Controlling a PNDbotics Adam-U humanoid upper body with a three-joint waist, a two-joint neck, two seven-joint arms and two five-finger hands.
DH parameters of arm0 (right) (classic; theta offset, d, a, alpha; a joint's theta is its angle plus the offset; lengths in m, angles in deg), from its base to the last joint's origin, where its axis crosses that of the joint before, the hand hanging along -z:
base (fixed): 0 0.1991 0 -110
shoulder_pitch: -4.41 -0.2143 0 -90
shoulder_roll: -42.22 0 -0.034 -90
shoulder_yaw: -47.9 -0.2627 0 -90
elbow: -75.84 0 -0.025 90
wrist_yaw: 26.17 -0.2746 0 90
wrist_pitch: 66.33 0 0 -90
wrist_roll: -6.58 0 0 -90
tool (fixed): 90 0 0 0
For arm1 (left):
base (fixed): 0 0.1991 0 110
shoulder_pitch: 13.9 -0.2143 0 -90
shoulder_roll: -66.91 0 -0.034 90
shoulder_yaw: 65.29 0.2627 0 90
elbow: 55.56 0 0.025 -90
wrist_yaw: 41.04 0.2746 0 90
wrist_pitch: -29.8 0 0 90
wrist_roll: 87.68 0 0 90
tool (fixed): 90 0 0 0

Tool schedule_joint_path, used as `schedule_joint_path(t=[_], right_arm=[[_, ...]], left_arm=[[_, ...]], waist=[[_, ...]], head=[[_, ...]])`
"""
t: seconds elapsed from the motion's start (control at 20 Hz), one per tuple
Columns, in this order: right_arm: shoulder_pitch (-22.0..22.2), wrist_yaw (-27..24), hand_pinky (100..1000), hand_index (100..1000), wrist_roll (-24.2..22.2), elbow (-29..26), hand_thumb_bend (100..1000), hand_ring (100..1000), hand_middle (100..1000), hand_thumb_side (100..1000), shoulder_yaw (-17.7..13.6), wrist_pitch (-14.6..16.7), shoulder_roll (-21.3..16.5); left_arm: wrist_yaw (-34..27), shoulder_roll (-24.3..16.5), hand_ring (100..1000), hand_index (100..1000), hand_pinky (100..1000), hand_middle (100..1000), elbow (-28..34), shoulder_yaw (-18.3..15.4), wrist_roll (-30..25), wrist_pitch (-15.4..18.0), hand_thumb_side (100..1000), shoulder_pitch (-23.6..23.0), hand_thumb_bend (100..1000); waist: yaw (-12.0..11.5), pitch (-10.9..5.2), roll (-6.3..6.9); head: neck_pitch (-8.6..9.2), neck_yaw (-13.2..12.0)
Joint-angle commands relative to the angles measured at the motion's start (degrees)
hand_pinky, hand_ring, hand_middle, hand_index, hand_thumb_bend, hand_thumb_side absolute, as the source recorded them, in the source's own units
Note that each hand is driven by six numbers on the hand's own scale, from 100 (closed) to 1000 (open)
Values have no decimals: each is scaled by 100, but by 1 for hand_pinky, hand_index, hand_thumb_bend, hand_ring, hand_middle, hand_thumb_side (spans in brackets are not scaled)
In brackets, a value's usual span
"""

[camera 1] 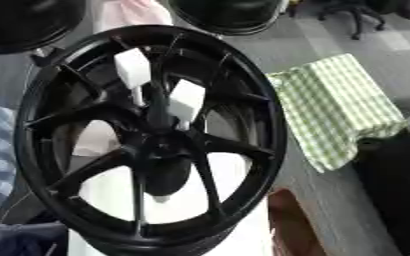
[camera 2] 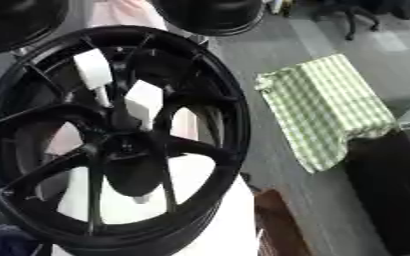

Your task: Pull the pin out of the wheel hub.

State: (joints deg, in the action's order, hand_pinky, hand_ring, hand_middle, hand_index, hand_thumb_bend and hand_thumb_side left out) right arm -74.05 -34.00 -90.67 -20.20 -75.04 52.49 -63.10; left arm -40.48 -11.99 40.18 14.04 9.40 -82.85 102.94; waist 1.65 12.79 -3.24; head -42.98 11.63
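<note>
I have the wheel hub lying flat before me, face toward the camera, so its centre is easy to reach. Two white blocks sit among the upper spokes; I judge these to be the pin handles, though I cannot be sure. Neither hand shows, so their state is unknown. A green checked cloth drapes a dark object at the right; grey floor lies beyond.

Hidden and cropped parts around the wheel hub

Its bottom rim runs off the lower edge; the green checked cloth slips behind a dark object cut by the right edge.
</note>
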Motion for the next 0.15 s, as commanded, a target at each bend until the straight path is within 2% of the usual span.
schedule_joint_path(t=[0.05,0.15], right_arm=[[-218,-144,704,778,138,-509,632,682,649,185,221,-414,57],[-510,-229,697,786,-78,-540,633,680,650,237,504,-778,309]], left_arm=[[29,12,661,746,700,500,129,41,-38,9,918,117,137],[21,80,661,746,700,500,156,74,-63,14,912,130,136]], waist=[[-12,-109,18],[-45,-128,51]], head=[[-1,19],[20,19]])
